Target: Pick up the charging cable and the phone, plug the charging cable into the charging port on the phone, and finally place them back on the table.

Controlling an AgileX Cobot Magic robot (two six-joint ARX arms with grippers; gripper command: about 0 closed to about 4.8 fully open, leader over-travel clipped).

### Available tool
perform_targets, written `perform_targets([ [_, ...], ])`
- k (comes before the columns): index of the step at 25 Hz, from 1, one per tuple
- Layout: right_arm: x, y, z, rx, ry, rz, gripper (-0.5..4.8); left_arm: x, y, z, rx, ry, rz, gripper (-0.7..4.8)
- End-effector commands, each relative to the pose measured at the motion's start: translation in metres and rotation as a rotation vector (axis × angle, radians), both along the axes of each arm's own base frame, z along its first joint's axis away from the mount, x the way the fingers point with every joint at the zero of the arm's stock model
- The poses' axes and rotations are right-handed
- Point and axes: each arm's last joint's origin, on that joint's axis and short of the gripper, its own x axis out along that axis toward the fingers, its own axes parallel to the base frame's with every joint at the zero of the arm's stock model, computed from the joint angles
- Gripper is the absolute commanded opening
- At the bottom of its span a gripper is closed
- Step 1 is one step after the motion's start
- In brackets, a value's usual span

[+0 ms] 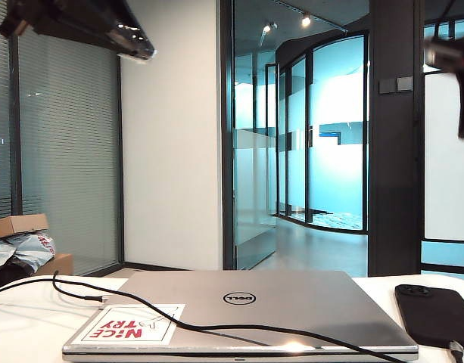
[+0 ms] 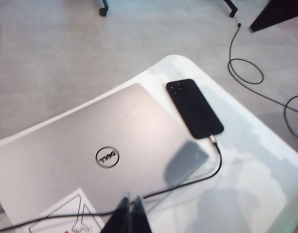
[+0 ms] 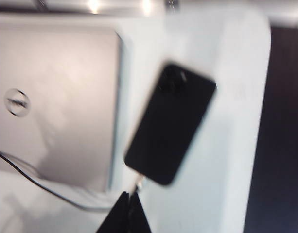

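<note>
The left gripper hangs high above the laptop with jaws nearly closed, and the charging cable trails across the lid to the phone, its plug seated at the phone's short edge. The phone lies flat on the table just beside the laptop. The right gripper, clenched and empty, hangs above the phone's plug end; the task appears complete with both items set down, and no containers are on the table.
</note>
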Motion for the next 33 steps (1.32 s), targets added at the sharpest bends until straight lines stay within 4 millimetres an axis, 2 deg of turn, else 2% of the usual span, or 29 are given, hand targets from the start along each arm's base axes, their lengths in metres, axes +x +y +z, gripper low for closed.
perform_targets([
  [1, -0.028, 0.012, 0.011, -0.023, -0.232, 0.055, -0.05, -0.004, 0.006, -0.004, 0.027, 0.032, 0.009, -0.06],
  [4, -0.063, 0.013, -0.004, -0.028, -0.207, 0.010, -0.05, -0.009, 0.011, -0.019, 0.051, 0.047, 0.004, -0.06],
  [6, -0.073, 0.012, -0.013, -0.028, -0.226, 0.009, -0.05, -0.011, 0.012, -0.025, 0.056, 0.053, 0.003, -0.06],
  [10, -0.098, 0.012, -0.038, -0.019, -0.374, 0.011, -0.05, -0.009, 0.010, -0.040, 0.012, -0.004, 0.004, -0.06],
  [13, -0.110, 0.012, -0.049, -0.016, -0.356, 0.012, -0.04, -0.008, 0.009, -0.054, -0.045, -0.077, 0.003, -0.06],
  [17, -0.111, 0.012, -0.051, -0.017, -0.333, 0.012, -0.05, -0.008, 0.010, -0.066, -0.106, -0.157, 0.005, -0.06],
  [23, -0.111, 0.012, -0.051, -0.016, -0.332, 0.012, -0.04, -0.010, 0.011, -0.074, -0.125, -0.181, 0.005, -0.05],
  [27, -0.111, 0.012, -0.051, -0.017, -0.333, 0.012, -0.05, -0.012, 0.013, -0.066, -0.164, -0.233, 0.006, -0.06],
  [32, -0.111, 0.012, -0.051, -0.017, -0.332, 0.012, -0.04, -0.020, 0.038, -0.048, -0.212, -0.336, 0.094, -0.05],
  [33, -0.111, 0.012, -0.051, -0.016, -0.332, 0.012, -0.05, -0.021, 0.050, -0.046, -0.215, -0.366, 0.153, -0.06],
])
